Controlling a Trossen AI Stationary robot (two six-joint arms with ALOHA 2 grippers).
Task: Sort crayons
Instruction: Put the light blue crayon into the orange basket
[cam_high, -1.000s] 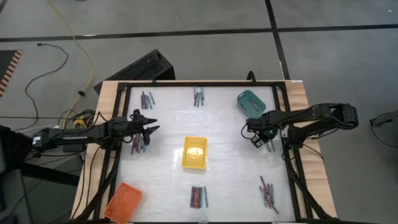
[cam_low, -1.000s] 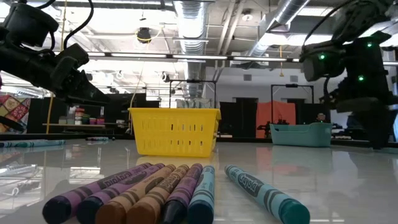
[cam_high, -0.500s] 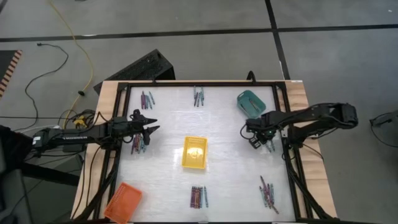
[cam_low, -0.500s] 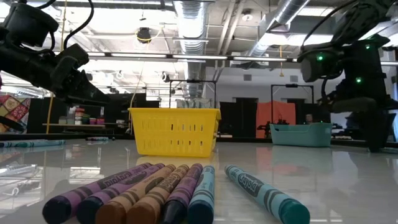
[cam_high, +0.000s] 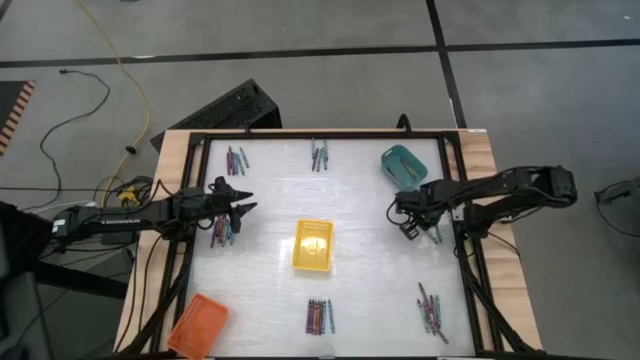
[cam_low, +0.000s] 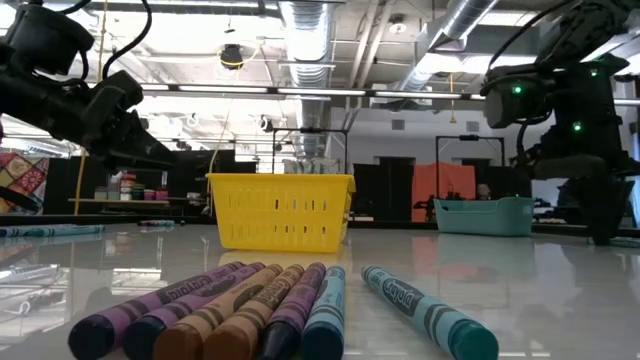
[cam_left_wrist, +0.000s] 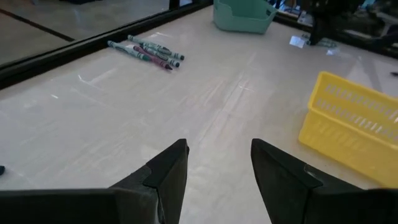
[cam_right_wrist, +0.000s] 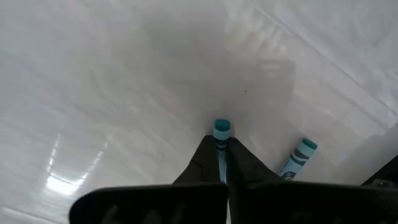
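Where the right gripper (cam_right_wrist: 222, 163) has come down near the table's right edge, its two dark fingers (cam_right_wrist: 202, 163) are pressed together on a teal crayon (cam_right_wrist: 221, 130), whose tip sticks out just past them; a second teal crayon (cam_right_wrist: 298, 155) lies on the white table (cam_high: 370, 250) just beside it. The left gripper (cam_left_wrist: 217, 163) hangs over the left side of the table with its fingers spread apart and nothing between them, above a small bunch of crayons (cam_high: 221, 233).

Other crayons lie in little groups: one near the far left corner (cam_high: 236, 159), one at the middle of the far edge (cam_high: 319, 155), one at the middle of the near edge (cam_high: 319, 316) and one near the near right corner (cam_high: 432, 310).

A yellow basket (cam_high: 312, 245) stands at the table's centre, a teal tray (cam_high: 402, 165) near the far right corner, and an orange basket (cam_high: 198, 325) overhangs the near left corner.
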